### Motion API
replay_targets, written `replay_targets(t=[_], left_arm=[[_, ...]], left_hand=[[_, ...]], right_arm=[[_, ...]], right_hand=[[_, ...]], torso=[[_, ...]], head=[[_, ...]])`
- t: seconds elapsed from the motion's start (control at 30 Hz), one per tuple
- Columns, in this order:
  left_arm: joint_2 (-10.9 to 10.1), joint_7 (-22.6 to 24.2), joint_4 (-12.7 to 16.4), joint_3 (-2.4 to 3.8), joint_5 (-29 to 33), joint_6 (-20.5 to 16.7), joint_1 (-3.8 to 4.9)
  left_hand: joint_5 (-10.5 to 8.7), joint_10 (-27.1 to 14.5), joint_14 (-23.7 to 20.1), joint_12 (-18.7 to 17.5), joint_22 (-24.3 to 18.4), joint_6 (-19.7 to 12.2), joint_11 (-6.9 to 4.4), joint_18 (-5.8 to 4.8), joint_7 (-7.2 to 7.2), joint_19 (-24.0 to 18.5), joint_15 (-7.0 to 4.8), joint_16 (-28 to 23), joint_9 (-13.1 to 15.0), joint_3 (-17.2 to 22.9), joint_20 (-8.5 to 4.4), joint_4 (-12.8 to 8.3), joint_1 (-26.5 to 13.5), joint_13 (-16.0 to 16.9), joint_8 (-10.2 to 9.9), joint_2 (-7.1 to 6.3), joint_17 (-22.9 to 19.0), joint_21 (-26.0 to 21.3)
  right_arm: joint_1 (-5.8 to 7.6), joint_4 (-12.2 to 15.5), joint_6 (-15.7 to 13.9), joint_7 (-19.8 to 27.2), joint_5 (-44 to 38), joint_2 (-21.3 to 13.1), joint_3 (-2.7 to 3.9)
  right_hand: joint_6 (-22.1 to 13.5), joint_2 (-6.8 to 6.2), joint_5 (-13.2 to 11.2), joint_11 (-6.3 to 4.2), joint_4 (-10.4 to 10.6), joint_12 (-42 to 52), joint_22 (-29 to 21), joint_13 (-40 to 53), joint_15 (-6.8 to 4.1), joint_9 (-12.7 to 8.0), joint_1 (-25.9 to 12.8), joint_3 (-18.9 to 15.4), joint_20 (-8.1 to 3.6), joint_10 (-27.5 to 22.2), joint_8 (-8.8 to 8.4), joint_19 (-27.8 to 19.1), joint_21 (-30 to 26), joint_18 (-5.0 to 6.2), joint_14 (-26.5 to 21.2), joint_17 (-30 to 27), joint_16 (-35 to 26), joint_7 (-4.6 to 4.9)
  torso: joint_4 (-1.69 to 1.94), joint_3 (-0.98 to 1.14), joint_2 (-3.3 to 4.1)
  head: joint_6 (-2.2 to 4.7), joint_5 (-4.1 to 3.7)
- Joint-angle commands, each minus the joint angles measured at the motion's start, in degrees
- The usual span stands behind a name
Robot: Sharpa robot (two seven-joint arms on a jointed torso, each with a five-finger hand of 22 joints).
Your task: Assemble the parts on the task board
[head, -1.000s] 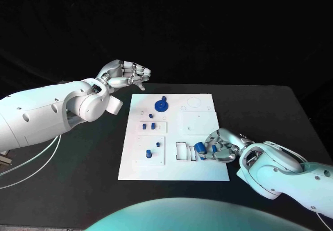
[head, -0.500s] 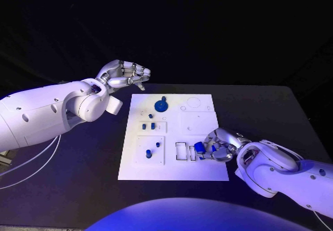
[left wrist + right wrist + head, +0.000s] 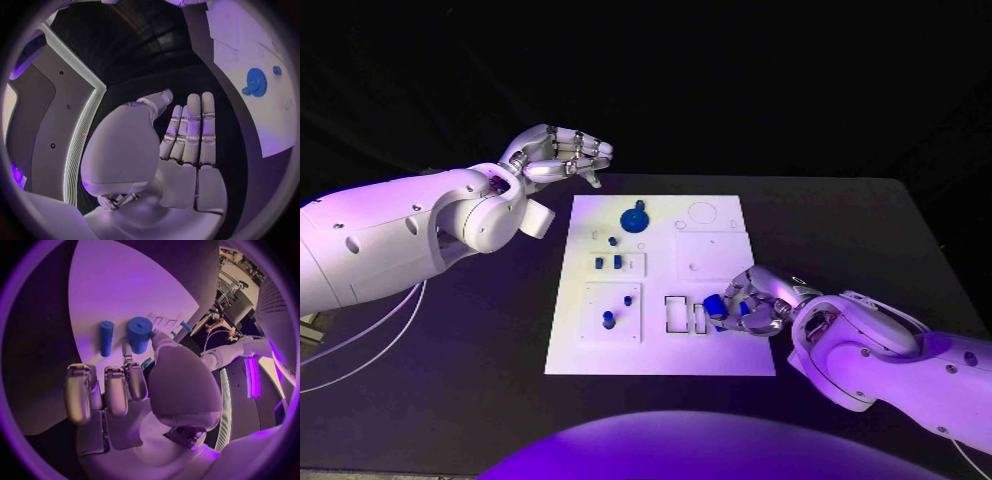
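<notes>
Near edge: the task board, a white rect. plate, lies long axis near-to-far at table centre. Black table shows bare margins on the left, right and near sides of the board.

Right hand hovers at the board's near-right area, over its right edge. Fingers curl in; thumb and a finger pinch a blue cylinder, per the right wrist view. A second, slimmer blue peg stands on the board just beside it. Two narrow rect. slots sit just left of the hand.

Mid board, left half: small blue parts stand in a square recess; farther along, two short blue pegs stand in another recess.

Far end: a blue gear with knob sits left of centre; a round outline lies to its right.

Left hand hangs above the table beyond the board's far-left corner, well apart from all parts. Head view shows fingers only slightly bent; left wrist view shows them straight, pressed together. It holds nothing.
</notes>
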Motion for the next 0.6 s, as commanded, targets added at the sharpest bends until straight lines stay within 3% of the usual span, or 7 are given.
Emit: replay_targets(t=[0.03,0.27,0.6], left_arm=[[0.1,0.5,0.1,0.03,0.2,0.8,0.03],[0.2,0.5,0.1,0.03,0.2,0.8,0.03],[0.4,0.5,0.0,0.03,0.2,0.8,0.03]], left_hand=[[0.32,-0.5,-0.5,0.3,0.0,-0.4,0.13,0.70,-0.06,-0.3,-0.08,-0.3,-0.1,-0.1,-0.03,-0.2,-0.3,0.1,0.3,0.24,-0.1,-0.3],[0.32,-0.5,-0.5,0.3,0.0,-0.4,0.13,0.70,-0.06,-0.3,-0.08,-0.3,-0.1,-0.1,-0.03,-0.2,-0.3,0.1,0.3,0.24,-0.1,-0.3],[0.32,-0.5,-0.5,0.3,0.0,-0.4,0.13,0.70,-0.06,-0.3,-0.08,-0.3,-0.1,-0.1,-0.03,-0.2,-0.3,0.1,0.3,0.24,-0.1,-0.3]], right_arm=[[-0.32,0.3,0.0,-2.2,4.8,-0.5,-0.36],[0.68,1.6,-4.8,-1.2,10.6,-1.4,-0.28],[2.52,3.1,-8.1,0.1,18.7,-1.9,-0.17]], right_hand=[[1.4,1.42,0.4,0.03,-0.3,0.4,13.5,3.9,-0.36,0.2,1.9,0.9,-0.37,0.5,0.51,4.1,0.4,-0.93,4.0,4.8,0.3,-0.82],[1.9,1.79,0.5,-0.22,-0.4,0.9,13.5,4.6,-0.58,-0.1,2.5,1.8,-0.57,1.0,0.84,4.1,0.4,-0.93,4.0,4.8,0.3,-1.12],[2.3,2.01,0.5,-0.34,-0.1,1.3,13.6,5.2,-0.70,-0.2,2.3,2.2,-0.69,1.3,1.07,4.2,0.7,-1.01,4.1,5.0,0.4,-1.23]], torso=[[-0.03,0.05,0.00],[-0.03,-0.01,-0.02],[0.00,-0.02,0.01]], head=[[0.00,0.02],[0.00,-0.22],[0.00,-0.43]])
